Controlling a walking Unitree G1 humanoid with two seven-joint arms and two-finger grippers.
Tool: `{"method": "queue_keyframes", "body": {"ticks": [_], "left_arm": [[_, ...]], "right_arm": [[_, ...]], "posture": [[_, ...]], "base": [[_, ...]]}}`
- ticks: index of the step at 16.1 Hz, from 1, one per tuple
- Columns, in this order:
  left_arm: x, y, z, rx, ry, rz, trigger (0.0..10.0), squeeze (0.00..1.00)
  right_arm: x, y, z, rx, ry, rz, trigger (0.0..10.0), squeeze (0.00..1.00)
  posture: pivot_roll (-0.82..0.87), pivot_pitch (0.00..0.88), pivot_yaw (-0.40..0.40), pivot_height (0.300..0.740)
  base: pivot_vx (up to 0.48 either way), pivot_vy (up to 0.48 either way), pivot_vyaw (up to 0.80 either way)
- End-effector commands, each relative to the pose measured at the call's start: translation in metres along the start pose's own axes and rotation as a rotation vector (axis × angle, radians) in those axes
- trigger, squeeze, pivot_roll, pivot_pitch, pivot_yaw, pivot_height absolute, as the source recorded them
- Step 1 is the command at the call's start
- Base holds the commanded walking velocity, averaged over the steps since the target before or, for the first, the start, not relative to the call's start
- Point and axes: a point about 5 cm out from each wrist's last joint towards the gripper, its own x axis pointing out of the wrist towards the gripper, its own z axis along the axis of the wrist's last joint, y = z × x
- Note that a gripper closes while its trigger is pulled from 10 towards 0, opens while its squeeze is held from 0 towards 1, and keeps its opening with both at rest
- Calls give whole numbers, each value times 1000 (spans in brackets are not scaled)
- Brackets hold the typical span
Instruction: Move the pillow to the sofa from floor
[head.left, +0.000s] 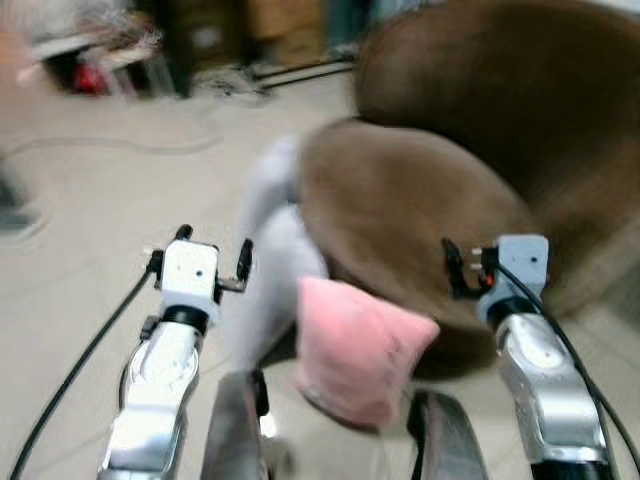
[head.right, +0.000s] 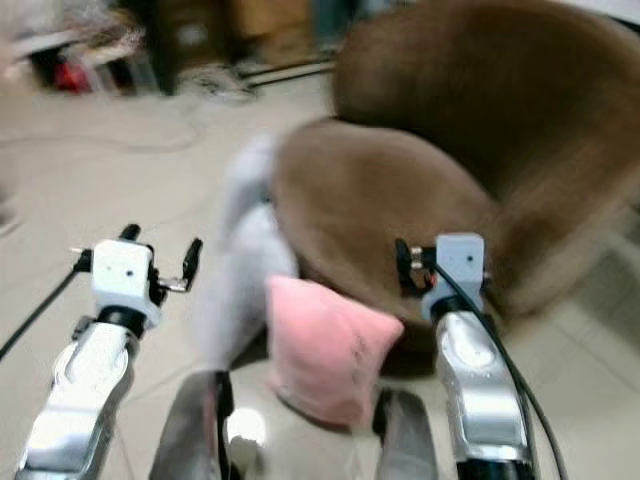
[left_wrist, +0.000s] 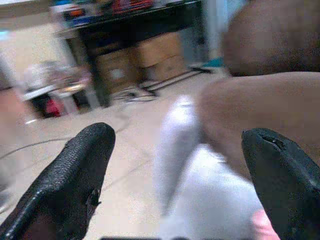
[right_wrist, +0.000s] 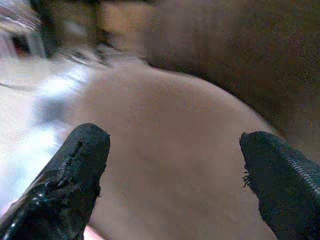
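Pillow (head.left: 360, 350) leans against sofa (head.left: 420, 210); left gripper (left_wrist: 175, 170) spread wide.

A pale tiled floor (head.left: 90, 200) carried a brown sofa (head.left: 420, 200). A pink pillow (head.left: 355, 350) rested on the floor against the sofa's front edge, beside a white cushion (head.left: 270, 260). A thin cable (head.left: 120, 145) lay farther off.

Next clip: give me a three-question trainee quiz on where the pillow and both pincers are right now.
1. True or false: the pink pillow lies on the sofa seat.
2. Which pincer is open? A) left pincer only B) right pincer only C) both
3. Fill in: propped beside the sofa are two ___ cushions.

Key
1. False: it stands on the floor against the sofa's front, between the two arms.
2. C
3. white
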Motion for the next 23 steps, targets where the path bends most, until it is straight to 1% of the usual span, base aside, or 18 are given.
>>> {"method": "queue_keyframes", "body": {"ticks": [1,4,7,8,10,11,12,13,14,15,16,17,18,19,20,21,22,23], "left_arm": [[2,-3,4,-10,-15,-11,10000,0],[2,-3,3,-8,-13,-10,10000,0],[2,-3,2,1,-7,-6,10000,0],[1,-3,2,1,-7,-8,10000,0],[-3,-5,-1,15,8,-61,10000,0],[-7,-7,-5,17,26,-119,10000,0],[-9,-9,-6,20,29,-141,10000,0],[-10,-10,-8,37,36,-166,10000,0],[-12,-10,-8,50,34,-176,10000,0],[-14,-9,-8,61,32,-177,10000,0],[-14,-7,-9,69,35,-178,10000,0],[-16,-6,-13,84,39,-187,10000,0],[-19,-7,-15,85,45,-220,10000,0],[-26,-7,-13,81,45,-250,10000,0],[-30,-8,-13,74,47,-266,10000,0],[-36,-10,-13,63,58,-320,10000,0],[-41,-12,-14,71,69,-370,10000,0],[-49,-15,-16,79,84,-443,10000,0]], "right_arm": [[-2,-7,-3,6,13,-22,10000,0],[-1,-8,-2,-5,12,-24,10000,0],[1,-9,-3,-7,20,-11,10000,0],[3,-8,-4,5,36,17,10000,0],[10,-8,-8,-23,72,60,10000,0],[14,-8,-11,-30,94,71,10000,0],[17,-7,-12,-30,102,85,10000,0],[24,-6,-18,-43,134,98,10000,0],[25,-6,-23,-58,162,98,10000,0],[26,-5,-29,-38,186,112,10000,0],[30,-4,-33,-35,198,119,10000,90],[34,-4,-40,-35,209,127,10000,1000],[39,-3,-48,4,228,169,10000,1000],[38,-5,-53,18,243,179,10000,1000],[38,-5,-55,28,248,182,10000,1000],[38,-6,-64,36,299,180,10000,1000],[37,-7,-72,39,338,168,10000,1000],[36,-8,-84,23,386,167,10000,1000]], "posture": [[-22,0,9,521],[-22,0,9,521],[-13,0,1,521],[-13,0,1,521],[-6,0,-2,521],[-5,0,0,521],[-5,0,4,521],[0,0,-5,521],[1,0,-5,521],[4,0,-15,521],[4,0,-23,521],[4,0,-32,521],[11,0,-41,521],[21,0,-49,521],[24,0,-48,521],[27,7,-47,521],[32,30,-47,521],[38,45,-44,521]], "base": [[285,0,0],[260,0,0],[0,0,0],[0,0,0],[0,0,0],[0,0,0],[0,0,0],[0,0,0],[0,0,0],[0,0,0],[0,0,0],[0,0,0],[0,0,0],[0,0,0],[0,0,0],[0,0,0],[0,0,0],[0,0,0]]}}
